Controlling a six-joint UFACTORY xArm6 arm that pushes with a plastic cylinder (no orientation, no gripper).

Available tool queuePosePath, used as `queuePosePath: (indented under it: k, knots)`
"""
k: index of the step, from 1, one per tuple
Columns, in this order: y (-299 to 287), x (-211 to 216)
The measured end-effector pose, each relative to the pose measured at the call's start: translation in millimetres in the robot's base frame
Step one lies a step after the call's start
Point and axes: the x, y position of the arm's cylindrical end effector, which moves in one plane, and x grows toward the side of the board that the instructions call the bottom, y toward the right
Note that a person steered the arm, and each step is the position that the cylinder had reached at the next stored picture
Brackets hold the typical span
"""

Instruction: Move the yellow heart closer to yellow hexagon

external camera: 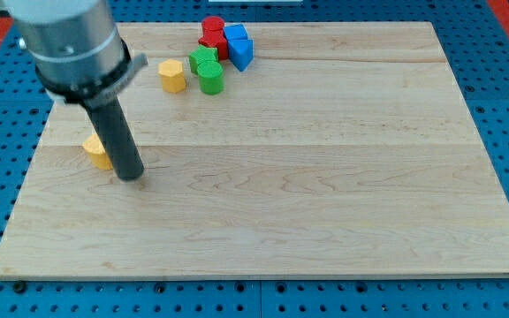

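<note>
A yellow block (pixel 95 151), likely the heart, lies at the view's left side of the wooden board, partly hidden behind my rod. My tip (pixel 131 177) rests on the board just right of and slightly below it, touching or nearly touching. The yellow hexagon (pixel 172 76) sits near the view's top, well above and to the right of the heart.
A tight cluster stands at the top centre: two green blocks (pixel 208 71), red blocks (pixel 213 34) and blue blocks (pixel 239 49). The green ones sit just right of the yellow hexagon. The board's left edge (pixel 26 168) is close to the yellow heart.
</note>
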Motion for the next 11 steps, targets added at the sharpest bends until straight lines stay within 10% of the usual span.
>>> queuePosePath:
  k: [4, 6, 11]
  knots:
    - [-39.4, -106.5]
    - [-46.8, -61.2]
    - [61.7, -154.8]
